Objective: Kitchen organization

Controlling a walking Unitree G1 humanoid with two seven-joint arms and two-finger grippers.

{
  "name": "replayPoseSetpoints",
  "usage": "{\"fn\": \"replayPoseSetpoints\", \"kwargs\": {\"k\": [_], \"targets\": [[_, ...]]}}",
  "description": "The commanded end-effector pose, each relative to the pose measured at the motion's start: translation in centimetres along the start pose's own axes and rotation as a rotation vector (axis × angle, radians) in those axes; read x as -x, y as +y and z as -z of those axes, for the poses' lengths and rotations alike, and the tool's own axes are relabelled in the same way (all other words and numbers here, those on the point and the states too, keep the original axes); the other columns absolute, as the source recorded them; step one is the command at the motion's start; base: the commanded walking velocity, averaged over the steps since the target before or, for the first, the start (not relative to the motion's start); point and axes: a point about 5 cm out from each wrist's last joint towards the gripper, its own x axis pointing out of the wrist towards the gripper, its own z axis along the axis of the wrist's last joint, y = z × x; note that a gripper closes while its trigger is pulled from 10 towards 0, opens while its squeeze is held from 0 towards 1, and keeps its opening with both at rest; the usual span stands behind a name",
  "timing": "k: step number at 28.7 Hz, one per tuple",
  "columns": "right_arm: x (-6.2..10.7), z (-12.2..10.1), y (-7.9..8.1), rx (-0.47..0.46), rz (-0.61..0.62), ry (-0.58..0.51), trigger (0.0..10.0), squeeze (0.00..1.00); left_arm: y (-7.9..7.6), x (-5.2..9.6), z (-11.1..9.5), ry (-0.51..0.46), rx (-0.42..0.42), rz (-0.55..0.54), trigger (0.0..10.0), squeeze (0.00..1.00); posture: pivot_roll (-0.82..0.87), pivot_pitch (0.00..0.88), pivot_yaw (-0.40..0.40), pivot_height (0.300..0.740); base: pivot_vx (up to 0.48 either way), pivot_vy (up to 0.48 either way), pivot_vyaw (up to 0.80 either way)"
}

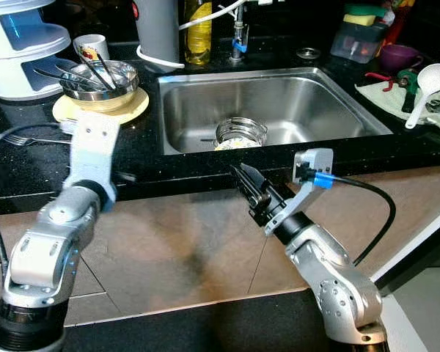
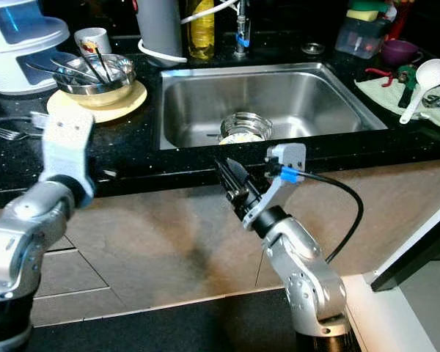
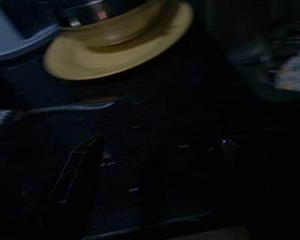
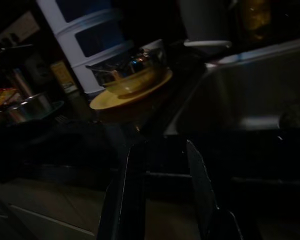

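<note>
A steel bowl [image 1: 240, 133] sat in the sink [image 1: 293, 103] of the black table [image 1: 29, 165]. At the near edge, the right end effector [image 1: 243, 180] hung spread, empty; the left end effector [image 3: 155, 195] hovered spread near a fork [image 1: 18, 139].

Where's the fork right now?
The fork lies flat on the black counter at the far left of the eye views, just in front of the yellow plate and left of the left end effector.

Both silver arms raised forward: left pincer [image 3: 155, 185] with fingers spread, though the view is dim; right pincer [image 4: 162, 165] slightly parted, holding nothing
</note>
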Motion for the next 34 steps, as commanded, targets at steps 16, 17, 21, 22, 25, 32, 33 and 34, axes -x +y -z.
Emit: {"fn": "replayPoseSetpoints", "kwargs": {"k": [16,17,21,22,25,32,33,34], "targets": [[-0.4,0.6,-0.5,0.011,0.025,0.037,10.0,0.0,-0.8,-0.1,-0.2,-0.039,0.037,0.048,10.0,0.0,-0.01,0.17,-0.014,0.74,0.0,0.0,0.0],[-0.4,0.6,-0.5,0.011,0.025,0.037,10.0,0.0,-0.8,-0.1,-0.2,-0.039,0.037,0.048,10.0,0.0,-0.01,0.17,-0.014,0.74,0.0,0.0,0.0],[-0.3,0.6,-1.2,0.019,0.064,0.04,10.0,0.0,-1.7,0.0,-0.3,-0.047,0.027,0.117,10.0,0.0,-0.01,0.17,-0.013,0.74,0.0,0.0,0.8],[-0.3,0.6,-1.4,0.028,0.076,0.038,10.0,0.0,-2.3,0.1,-0.7,-0.081,0.024,0.161,10.0,0.0,-0.01,0.169,-0.01,0.74,0.0,0.0,0.8],[-0.3,0.5,-1.7,0.044,0.103,0.03,10.0,0.0,-3.3,0.6,-1.5,-0.172,0.039,0.24,10.0,0.0,-0.01,0.17,-0.009,0.74,0.0,0.0,0.8],[-0.3,0.0,-2.6,0.066,0.172,-0.002,10.0,0.0,-2.6,0.5,-0.6,-0.141,0.031,0.251,10.0,0.0,-0.01,0.174,-0.011,0.74,0.0,0.0,0.69],[-0.2,-0.1,-2.8,0.06,0.184,-0.009,10.0,0.0,-2.3,0.4,-0.6,-0.135,0.025,0.236,10.0,0.0,-0.01,0.175,-0.013,0.74,0.0,0.0,0.0],[-0.2,-0.2,-2.9,0.058,0.191,-0.012,10.0,0.0,-2.1,0.3,-0.4,-0.123,0.027,0.224,10.0,0.0,-0.01,0.175,-0.014,0.74,0.0,0.0,0.0]]}}
